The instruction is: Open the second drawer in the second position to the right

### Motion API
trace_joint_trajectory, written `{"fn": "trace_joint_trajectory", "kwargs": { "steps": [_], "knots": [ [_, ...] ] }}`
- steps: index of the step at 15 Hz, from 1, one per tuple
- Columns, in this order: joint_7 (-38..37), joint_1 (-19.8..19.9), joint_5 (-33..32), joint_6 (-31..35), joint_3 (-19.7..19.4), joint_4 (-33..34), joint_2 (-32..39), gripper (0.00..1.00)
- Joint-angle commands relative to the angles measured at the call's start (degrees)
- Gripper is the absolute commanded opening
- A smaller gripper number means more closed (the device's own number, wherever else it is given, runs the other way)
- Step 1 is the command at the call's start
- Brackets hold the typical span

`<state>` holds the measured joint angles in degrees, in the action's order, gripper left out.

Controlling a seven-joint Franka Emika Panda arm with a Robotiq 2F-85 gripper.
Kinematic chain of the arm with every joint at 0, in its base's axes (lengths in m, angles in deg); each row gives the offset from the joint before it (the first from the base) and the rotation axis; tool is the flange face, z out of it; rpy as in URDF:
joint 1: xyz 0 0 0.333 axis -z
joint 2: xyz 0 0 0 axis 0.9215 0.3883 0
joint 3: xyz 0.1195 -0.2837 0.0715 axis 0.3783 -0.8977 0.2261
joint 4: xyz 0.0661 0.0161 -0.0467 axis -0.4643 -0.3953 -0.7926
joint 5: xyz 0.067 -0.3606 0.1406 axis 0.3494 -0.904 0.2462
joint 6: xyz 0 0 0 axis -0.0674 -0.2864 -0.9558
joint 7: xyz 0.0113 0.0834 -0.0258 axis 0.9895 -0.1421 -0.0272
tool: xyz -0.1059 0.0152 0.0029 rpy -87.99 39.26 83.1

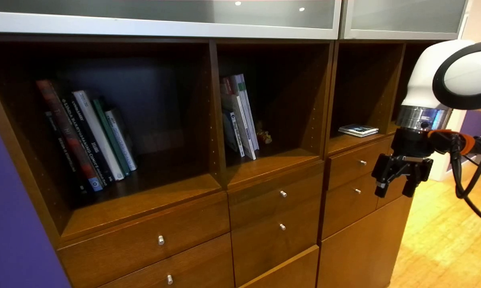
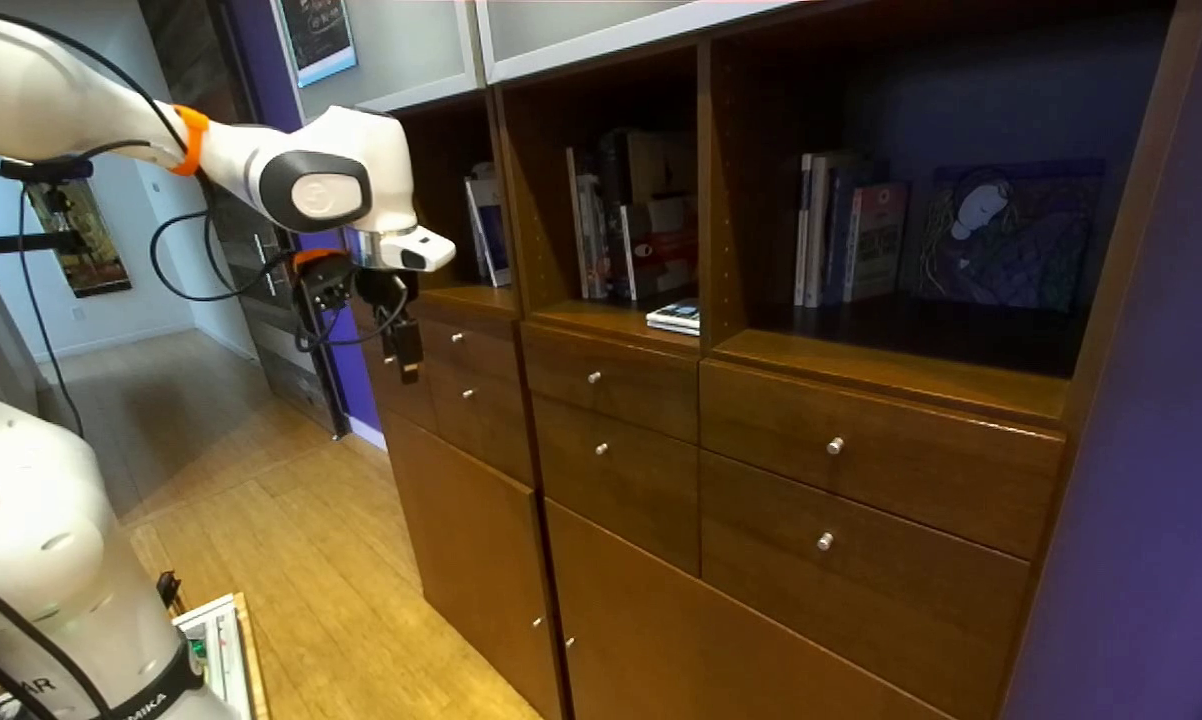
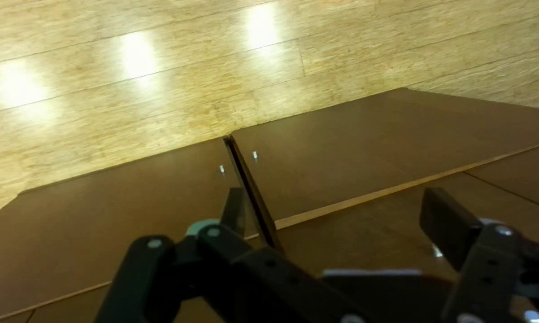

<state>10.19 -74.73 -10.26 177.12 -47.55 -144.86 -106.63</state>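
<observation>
Narrow brown drawer fronts with small silvery knobs fill the two middle columns, near the left cabinet's lower front [image 1: 260, 248] [image 2: 491, 430] and the right cabinet's lower front [image 1: 344, 210] [image 2: 611, 490]. All look shut and their inner boxes are hidden. I cannot tell which is the second drawer. My gripper [image 1: 395, 193] [image 2: 407, 372] is open and empty, pointing down, apart from the cabinets. In the wrist view the gripper [image 3: 334, 211] has its fingers wide apart; a narrow drawer front [image 3: 363, 237] lies beyond, its knob [image 3: 437, 252] partly covered by the finger at the right.
Wider brown drawers [image 1: 124, 236] [image 2: 941, 490] flank the narrow ones. Open shelves above hold books [image 1: 100, 140] and flat booklets [image 1: 358, 130] [image 2: 674, 316]. Lower doors [image 2: 461, 540] reach towards the wood floor [image 3: 162, 80]. Loose cables [image 1: 464, 176] hang beside the arm. A purple wall [image 2: 1151, 420] borders the cabinet.
</observation>
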Motion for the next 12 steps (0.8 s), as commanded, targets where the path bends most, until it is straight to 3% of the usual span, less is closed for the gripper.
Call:
{"fn": "trace_joint_trajectory", "kwargs": {
  "steps": [1,5,12],
  "knots": [
    [-0.9,4.2,-8.4,3.6,1.1,0.4,0.8,1.0],
    [-0.8,7.8,-15.2,7.1,-0.1,0.5,3.2,1.0],
    [0.2,11.0,-24.7,18.8,-1.2,2.6,15.4,1.0]
  ]
}}
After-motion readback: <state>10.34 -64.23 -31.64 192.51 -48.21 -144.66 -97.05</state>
